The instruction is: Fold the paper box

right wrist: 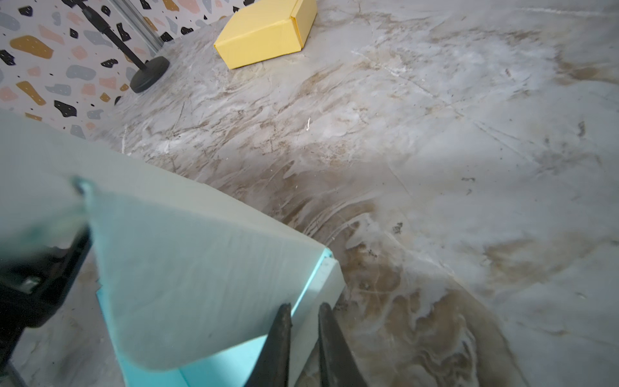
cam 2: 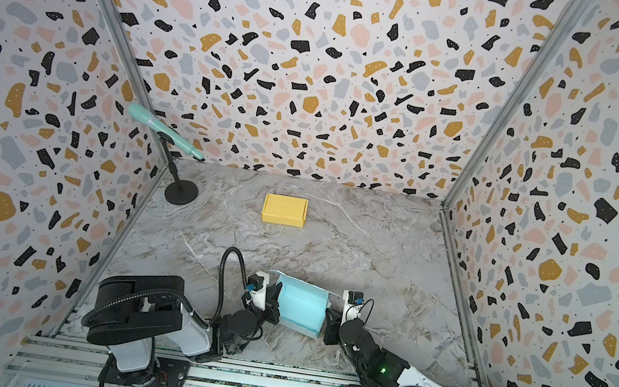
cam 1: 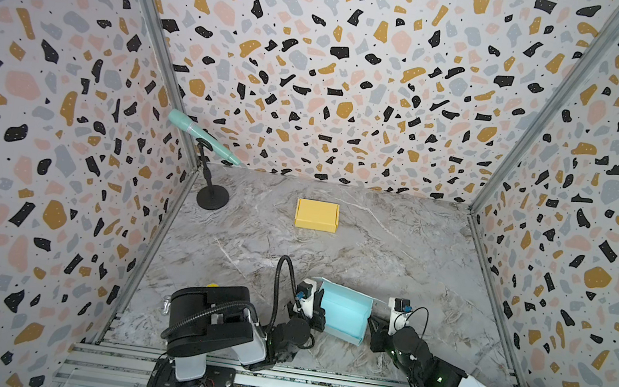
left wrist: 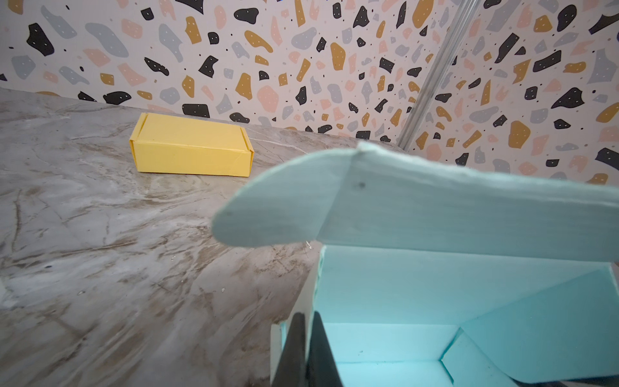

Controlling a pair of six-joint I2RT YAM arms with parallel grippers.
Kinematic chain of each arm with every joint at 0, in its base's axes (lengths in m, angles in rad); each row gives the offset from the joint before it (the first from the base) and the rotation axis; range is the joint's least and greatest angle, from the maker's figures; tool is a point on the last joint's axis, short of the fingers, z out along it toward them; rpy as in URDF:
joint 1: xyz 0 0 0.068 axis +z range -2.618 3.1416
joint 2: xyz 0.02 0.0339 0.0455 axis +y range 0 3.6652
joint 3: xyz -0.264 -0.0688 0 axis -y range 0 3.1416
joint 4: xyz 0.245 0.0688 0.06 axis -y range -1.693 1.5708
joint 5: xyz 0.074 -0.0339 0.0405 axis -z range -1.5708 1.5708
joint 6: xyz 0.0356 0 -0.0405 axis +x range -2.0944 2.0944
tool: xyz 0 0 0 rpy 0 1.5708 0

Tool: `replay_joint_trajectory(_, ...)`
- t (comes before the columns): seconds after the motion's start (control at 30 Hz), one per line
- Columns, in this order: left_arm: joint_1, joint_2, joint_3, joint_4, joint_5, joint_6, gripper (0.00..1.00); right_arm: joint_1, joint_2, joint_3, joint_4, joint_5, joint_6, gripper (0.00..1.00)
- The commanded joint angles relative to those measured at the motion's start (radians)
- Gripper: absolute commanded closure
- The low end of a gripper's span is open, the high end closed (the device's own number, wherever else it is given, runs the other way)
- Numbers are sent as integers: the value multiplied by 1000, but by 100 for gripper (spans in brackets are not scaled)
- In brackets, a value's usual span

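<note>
The paper box (cam 1: pixel 343 313) (cam 2: pixel 300 307) is light blue and sits near the table's front edge between my two grippers. Its lid (left wrist: pixel 435 207) stands half raised over the open inside, with a rounded side flap sticking out. My left gripper (cam 1: pixel 318 314) (cam 2: pixel 273 303) (left wrist: pixel 307 315) is shut on the box's left wall, one finger inside and one outside. At the opposite end, my right gripper (cam 1: pixel 373 327) (cam 2: pixel 329 318) (right wrist: pixel 304 306) pinches the right wall (right wrist: pixel 321 284) the same way, under the lid's other flap (right wrist: pixel 187 268).
A folded yellow box (cam 1: pixel 316 215) (cam 2: pixel 284 210) (left wrist: pixel 191 147) (right wrist: pixel 264 31) lies at the back middle of the marble table (cam 1: pixel 414 261). A teal microphone (cam 1: pixel 203 137) on a black stand (cam 1: pixel 212 197) stands at the back left corner. Patterned walls enclose three sides.
</note>
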Motion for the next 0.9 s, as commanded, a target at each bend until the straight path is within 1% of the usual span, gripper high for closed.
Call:
replay_joint_trajectory(0.0,-22,24,-9,-109,2,-10,100,14,49,-4,71,24,23,81)
replay_joint_trajectory(0.1,-32,19,-14,-97,4,-3,100,15,82,0,111,27,8,81)
replay_joint_trajectory(0.23,-43,18,-32,-75,5,5,100,14,105,17,118,42,-17,81)
replay_joint_trajectory(0.37,-52,41,-50,-56,-17,17,100,14,88,5,108,62,-29,81)
replay_joint_trajectory(0.47,-51,51,-64,-36,-32,10,100,5,50,-26,110,63,-32,81)
replay_joint_trajectory(0.57,-59,56,-40,-78,-40,18,100,-13,1,-55,107,50,-42,81)
replay_joint_trajectory(0.77,-72,69,16,-131,-71,30,100,-103,-104,-101,82,-30,-74,81)
replay_joint_trajectory(0.87,-91,71,38,-162,-94,32,100,-122,-171,-112,52,-42,-80,81)
